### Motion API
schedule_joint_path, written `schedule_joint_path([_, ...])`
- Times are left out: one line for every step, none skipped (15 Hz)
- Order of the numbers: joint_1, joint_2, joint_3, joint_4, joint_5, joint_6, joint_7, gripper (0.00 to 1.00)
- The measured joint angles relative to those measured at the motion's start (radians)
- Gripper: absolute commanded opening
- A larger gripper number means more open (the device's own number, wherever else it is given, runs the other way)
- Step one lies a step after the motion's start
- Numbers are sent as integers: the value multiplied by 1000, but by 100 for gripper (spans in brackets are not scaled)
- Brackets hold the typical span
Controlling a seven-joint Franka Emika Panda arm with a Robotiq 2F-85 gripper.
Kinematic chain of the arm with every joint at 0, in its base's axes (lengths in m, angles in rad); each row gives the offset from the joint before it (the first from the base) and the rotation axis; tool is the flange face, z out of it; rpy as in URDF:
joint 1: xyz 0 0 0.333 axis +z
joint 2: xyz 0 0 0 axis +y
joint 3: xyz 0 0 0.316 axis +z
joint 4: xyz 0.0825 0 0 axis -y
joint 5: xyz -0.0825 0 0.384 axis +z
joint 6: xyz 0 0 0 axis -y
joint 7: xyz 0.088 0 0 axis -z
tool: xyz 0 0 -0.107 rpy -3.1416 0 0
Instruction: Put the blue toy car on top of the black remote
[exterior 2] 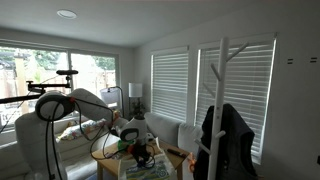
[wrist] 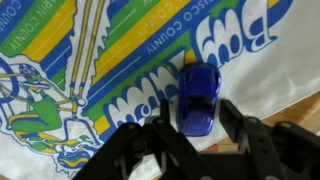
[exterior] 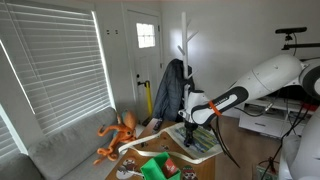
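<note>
The small glossy blue plastic toy car (wrist: 198,97) is sitting on a white cloth tote bag printed with chunky blue letters and yellow and green stripes. In the wrist view it's a rounded little coupe shape with a darker windscreen area and a shiny highlight on the roof. It lies lengthwise, one end pointing into the letters and the other toward the camera.

The black Robotiq gripper (wrist: 197,128) is partly open, with nothing held. Its two matte black fingers (wrist: 238,120) sit on either side of the car's near end. I can see a bit of cloth between each finger and the car, so they look apart, but they're close enough that I can't swear to it.

The cloth looks soft and a bit wrinkled, and a strip of brown wooden tabletop (wrist: 308,112) shows past its edge.

In both exterior views the white arm reaches down over the table, with the gripper (exterior: 190,114) low above the cloth; the car is too small to pick out there. A fuzzy orange plush octopus (exterior: 120,135) sits near the table's edge, and a white coat stand (exterior: 185,40) with a dark jacket (exterior: 172,90) stands behind.
</note>
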Motion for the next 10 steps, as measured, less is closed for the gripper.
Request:
schedule_joint_path([-1,0,0,0,-3,7,6,19])
schedule_joint_path([-2,-1,1,0,-8,9,12,13])
schedule_joint_path([-3,-4,1,0,-20,9,22,11])
schedule_joint_path([-5,-8,1,0,-39,9,37,11])
schedule_joint_path([-8,-14,2,0,-61,9,54,11])
schedule_joint_path([-12,-22,2,0,-83,9,71,11])
schedule_joint_path([-17,-34,1,0,-89,9,83,11])
schedule_joint_path([-20,-50,-5,2,-86,9,84,36])
schedule_joint_path([-24,-66,-10,2,-88,2,79,36])
schedule_joint_path([-26,-78,-15,1,-89,-6,73,36])
